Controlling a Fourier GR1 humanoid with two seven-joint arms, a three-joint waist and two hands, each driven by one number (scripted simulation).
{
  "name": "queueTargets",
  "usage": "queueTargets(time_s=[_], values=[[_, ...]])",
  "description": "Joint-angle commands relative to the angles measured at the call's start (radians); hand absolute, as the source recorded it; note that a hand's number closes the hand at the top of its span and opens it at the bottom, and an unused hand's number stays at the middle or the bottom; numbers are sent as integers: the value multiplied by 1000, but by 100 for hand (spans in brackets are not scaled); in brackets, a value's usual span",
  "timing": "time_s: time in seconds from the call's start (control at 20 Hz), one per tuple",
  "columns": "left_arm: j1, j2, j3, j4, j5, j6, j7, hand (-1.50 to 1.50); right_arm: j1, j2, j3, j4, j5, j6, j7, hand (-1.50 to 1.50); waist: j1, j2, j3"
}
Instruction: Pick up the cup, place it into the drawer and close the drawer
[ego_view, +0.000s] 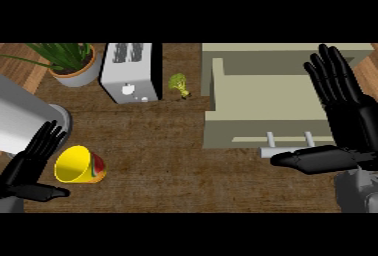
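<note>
On the brown woven counter top: every item sits on this one mat-like surface.
Cup: the yellow cup with a red patch on its side stands upright at the view's lower left, its mouth facing up, well apart from the drawer.
Drawer: the beige open drawer box stands pulled out at the right, its pale bar handle on the front face nearest the robot; nothing shows inside it.
Left hand: the black left hand is spread flat, fingers straight, just beside the cup's mouth and holding nothing.
Right hand: the black right hand is also wide, fingers straight over the drawer's right side, thumb stretched across near the handle, holding nothing.
Nearby things: a white toaster, a potted green plant in a grey pot, a small green vegetable piece and a large grey cylinder just above the left hand.
Risk, grasp: since the cup stands upright, it may tip over if fingers nudge it before closing.
Risk, carry: the route to the drawer is long; a grasp on the rim could let the cup tilt.
Risk, drawer: the right hand over the box could block the placing, and an early push on the front would close it with nothing inside.
</note>
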Motion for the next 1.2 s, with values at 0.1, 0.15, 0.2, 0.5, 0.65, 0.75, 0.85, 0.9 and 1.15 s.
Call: queueTargets(time_s=[0.1, 0.15, 0.2, 0.5, 0.65, 0.75, 0.85, 0.9, 1.15], values=[[-64, 29, -15, 282, -100, 6, -251, -150, -19, -44, -47, -14, -61, 40, 39, -150, -14, 7, -8], [-108, 13, -30, 310, -113, 32, -241, -150, -35, -18, -22, 11, -23, 16, 10, -150, -12, 8, -7], [-111, -1, -29, 334, -111, 45, -258, -150, -45, -8, -8, 9, -18, 8, 22, -150, -16, 10, -9], [-146, 12, -41, 468, -143, 59, -397, -150, -36, -19, -38, 27, -52, 32, 7, -150, -18, 12, -9], [-156, 16, -37, 488, -133, 40, -420, -150, -19, -29, -31, -42, -56, 32, 49, -150, -26, 11, -11], [-177, -10, -55, 501, -149, 60, -425, -150, -69, -34, -47, 53, -44, 33, 8, -150, -13, 13, -9], [-217, 19, -44, 530, -144, 58, -408, -150, -65, -18, -23, 11, -34, 16, 37, -150, -19, 12, -10], [-189, 2, -51, 528, -151, 65, -442, -150, 6, -41, -48, -31, -69, 51, 34, -150, -31, 12, -10], [-218, -40, -67, 548, -168, 111, -473, -150, -40, -43, -55, 19, -54, 43, 18, -150, -25, 15, -11]])
